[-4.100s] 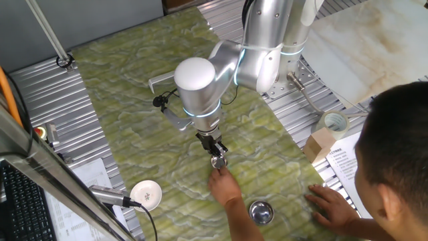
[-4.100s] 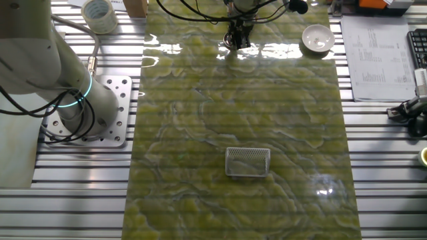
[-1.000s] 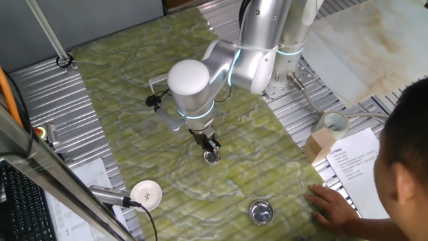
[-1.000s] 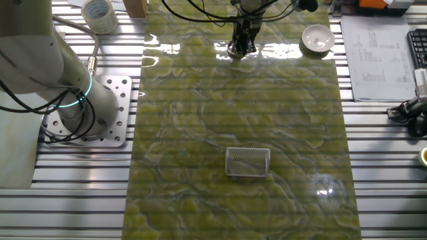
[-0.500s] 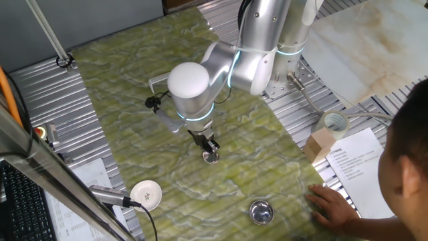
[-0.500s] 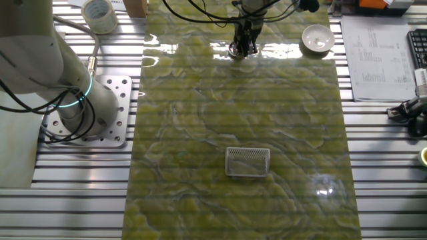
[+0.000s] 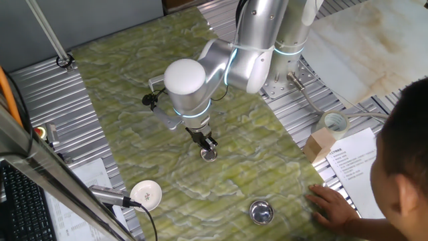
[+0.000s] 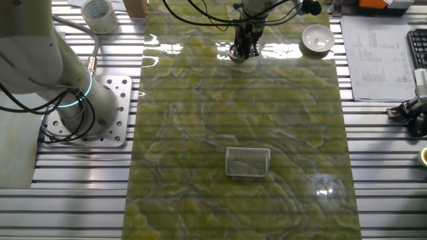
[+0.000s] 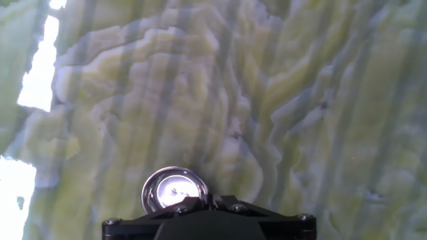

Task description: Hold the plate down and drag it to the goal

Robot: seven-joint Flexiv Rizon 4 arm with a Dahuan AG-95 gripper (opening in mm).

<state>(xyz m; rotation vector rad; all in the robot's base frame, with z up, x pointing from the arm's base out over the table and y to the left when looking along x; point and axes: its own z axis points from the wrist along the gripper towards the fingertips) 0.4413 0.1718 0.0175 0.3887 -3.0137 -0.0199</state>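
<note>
Pressing the plate point(image 7: 210, 155) flat, ready to drag

Gripper point(image 7: 208, 144) sits on it at six o'clock in the hand view; jaws' state I can't tell. Keep steady downward pressure, slide slowly across the counter point(image 7: 134, 80).

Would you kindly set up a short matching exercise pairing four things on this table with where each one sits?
Things:
1. plate
2. metal bowl
3. white disc
4. wire mesh basket

Places:
A. alone mid-mat, far from the arm
B. beside the person's hand
C. under the gripper tip
D. next to a microphone at the mat's edge

Pairs: 1-C, 2-B, 3-D, 4-A
</note>
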